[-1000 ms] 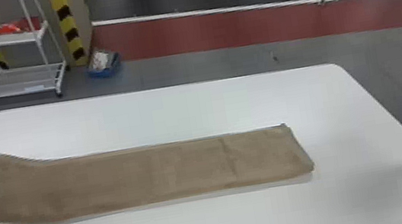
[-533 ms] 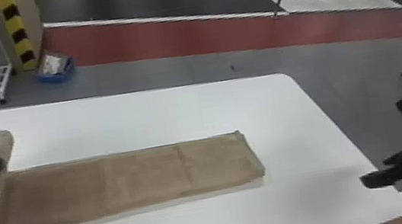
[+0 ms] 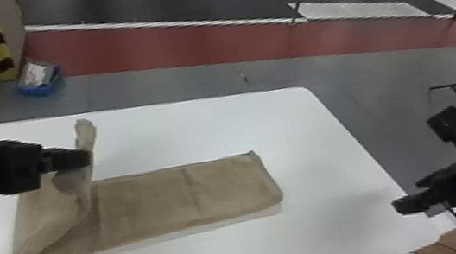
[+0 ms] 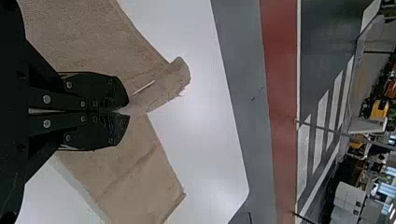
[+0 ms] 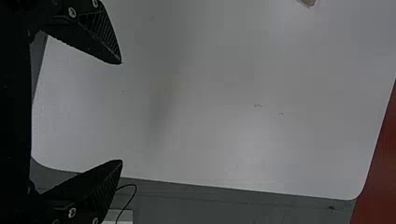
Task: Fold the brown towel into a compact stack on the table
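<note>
Left hand (image 3: pixel 87 158) clamps the lifted end of the brown towel (image 3: pixel 156 203), laid parallel to the worktop's far edge (image 3: pixel 192 100), likely to fold it inward; right hand (image 3: pixel 407 196), fingers apart, hangs near the right edge.

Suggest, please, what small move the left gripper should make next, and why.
Probably ease the left gripper rightward and down: its shut fingers pinch the raised left end of the brown towel, while the rest lies as a long flat strip on the table, unfolded over.
</note>
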{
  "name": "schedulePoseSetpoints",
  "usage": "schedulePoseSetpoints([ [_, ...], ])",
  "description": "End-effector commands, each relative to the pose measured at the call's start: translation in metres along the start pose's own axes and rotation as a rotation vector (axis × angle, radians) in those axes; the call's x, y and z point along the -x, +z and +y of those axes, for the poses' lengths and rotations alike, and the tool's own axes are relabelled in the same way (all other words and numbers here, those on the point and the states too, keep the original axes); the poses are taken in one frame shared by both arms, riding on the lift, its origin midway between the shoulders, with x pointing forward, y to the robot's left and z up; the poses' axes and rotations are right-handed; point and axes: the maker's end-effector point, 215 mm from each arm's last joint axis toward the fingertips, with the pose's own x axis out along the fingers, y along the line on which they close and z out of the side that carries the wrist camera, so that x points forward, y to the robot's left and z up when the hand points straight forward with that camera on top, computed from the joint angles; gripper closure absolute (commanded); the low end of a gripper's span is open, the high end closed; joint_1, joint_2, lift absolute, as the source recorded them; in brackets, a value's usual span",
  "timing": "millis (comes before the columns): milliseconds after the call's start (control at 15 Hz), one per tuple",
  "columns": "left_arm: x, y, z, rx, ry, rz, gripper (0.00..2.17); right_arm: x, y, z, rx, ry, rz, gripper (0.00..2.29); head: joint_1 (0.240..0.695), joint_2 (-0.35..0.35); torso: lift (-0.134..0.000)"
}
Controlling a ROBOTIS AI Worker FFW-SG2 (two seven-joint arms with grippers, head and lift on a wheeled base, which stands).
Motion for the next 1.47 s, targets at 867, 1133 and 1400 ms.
schedulePoseSetpoints([
  [867,-0.059,-0.037,-0.044,-0.036,0.013,0.142,0.00,-0.004,-0.005,0.000,0.035,0.006,0.010,0.13,0.695,-0.350,-0.124],
  [1133,-0.061,-0.050,-0.049,-0.038,0.012,0.155,0.03,-0.004,0.001,0.003,0.040,0.011,-0.001,0.13,0.695,-0.350,-0.124],
  [1400,-0.051,-0.059,-0.041,-0.002,0.023,0.139,0.03,-0.008,0.016,0.017,0.029,0.034,-0.023,0.13,0.695,-0.350,-0.124],
])
